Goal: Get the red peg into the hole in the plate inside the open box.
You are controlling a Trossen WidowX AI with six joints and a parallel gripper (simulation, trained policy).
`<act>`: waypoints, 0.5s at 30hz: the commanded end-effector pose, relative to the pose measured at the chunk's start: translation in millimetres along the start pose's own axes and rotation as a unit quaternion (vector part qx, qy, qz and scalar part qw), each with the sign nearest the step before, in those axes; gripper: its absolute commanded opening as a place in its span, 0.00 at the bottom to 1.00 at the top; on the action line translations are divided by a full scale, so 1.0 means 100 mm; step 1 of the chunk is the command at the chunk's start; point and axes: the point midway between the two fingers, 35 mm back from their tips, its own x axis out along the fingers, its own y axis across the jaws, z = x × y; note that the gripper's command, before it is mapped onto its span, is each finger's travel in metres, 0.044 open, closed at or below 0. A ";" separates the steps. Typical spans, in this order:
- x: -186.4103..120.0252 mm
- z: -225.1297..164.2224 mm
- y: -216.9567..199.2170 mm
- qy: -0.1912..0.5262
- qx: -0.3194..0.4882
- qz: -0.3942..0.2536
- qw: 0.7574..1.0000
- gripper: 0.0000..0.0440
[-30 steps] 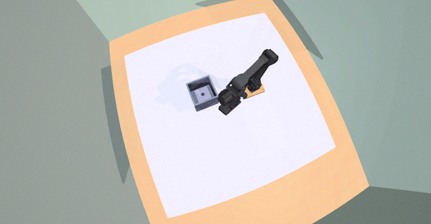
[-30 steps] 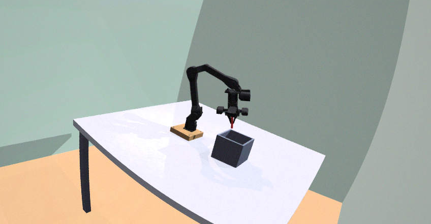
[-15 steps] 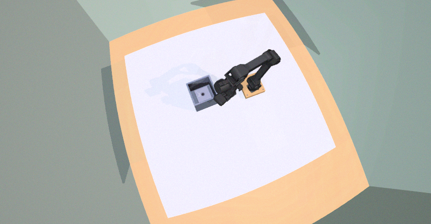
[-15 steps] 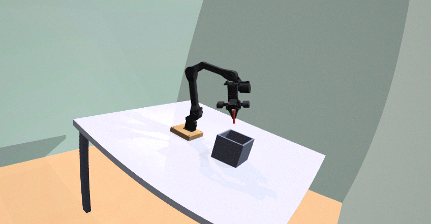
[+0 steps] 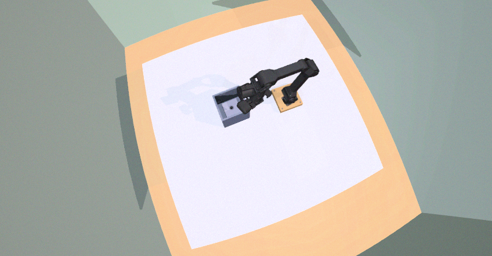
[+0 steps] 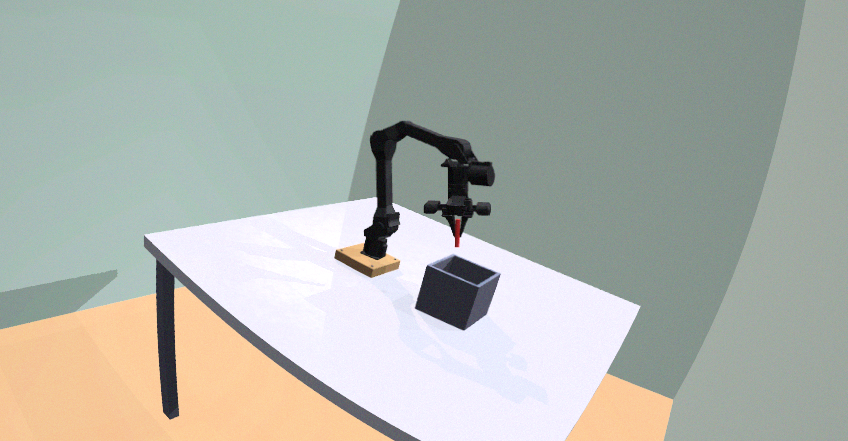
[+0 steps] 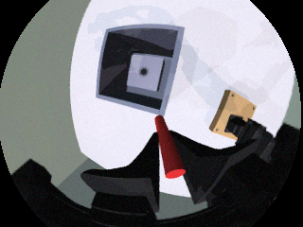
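Above the box, near its rim, my gripper held the peg pinched, nearly upright. In the wrist view the hole lay beyond the peg's lower tip, roughly along its line; I judged more travel over the box was needed before lowering.

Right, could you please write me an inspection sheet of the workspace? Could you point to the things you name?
Surface: white tabletop (image 5: 276,170) (image 6: 285,294) (image 7: 85,123), faint shadows on it.
Red peg (image 6: 457,233) (image 7: 168,148): between the fingers, outside the box.
Open box (image 5: 237,118) (image 6: 443,294) (image 7: 177,57): upright on the tabletop.
Plate (image 5: 225,110) (image 7: 137,81): at the box's bottom, hole unfilled.
Clutter: nothing seen.
Gripper (image 6: 457,235) (image 7: 162,134): shut on the peg, above the tabletop.
Cables: nothing seen.
Surroundings: grey-green walls (image 5: 51,115) (image 6: 535,139), orange-tan floor (image 5: 379,215) (image 6: 89,365).
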 end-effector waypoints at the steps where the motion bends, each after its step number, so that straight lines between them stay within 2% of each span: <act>1: 0.01 0.12 0.02 -0.006 0.002 -0.007 1.000 0.00; 15: 0.13 0.49 0.08 -0.008 0.013 -0.023 1.000 0.00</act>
